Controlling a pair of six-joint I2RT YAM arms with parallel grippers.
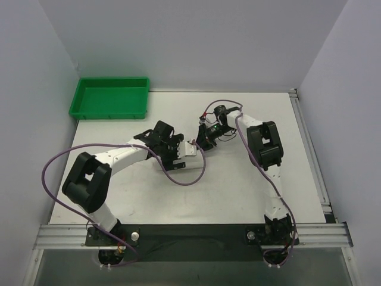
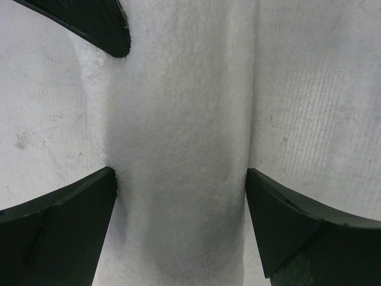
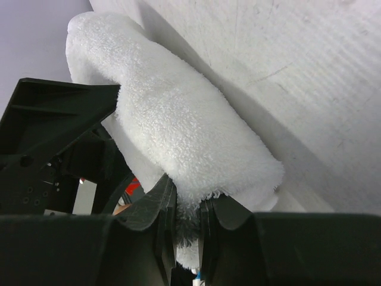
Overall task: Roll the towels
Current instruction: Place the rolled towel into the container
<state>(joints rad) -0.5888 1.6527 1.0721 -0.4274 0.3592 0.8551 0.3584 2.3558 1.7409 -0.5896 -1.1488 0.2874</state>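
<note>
Your rolled white terry towel (image 3: 196, 143) is on the white table (image 1: 238, 190), between both grippers.
Your left gripper (image 2: 178, 185) is wide open straddling the roll, right gripper (image 3: 188, 208) is pinching its end.

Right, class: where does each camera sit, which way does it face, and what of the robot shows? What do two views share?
Top: above and behind, looking down on the table and green tray; left arm and right arm show.
Left wrist: faces down onto the rolled towel; its fingers flank it.
Right wrist: looks along the towel; its pincer grips one end.
Shared: both wrists see the towel.
</note>
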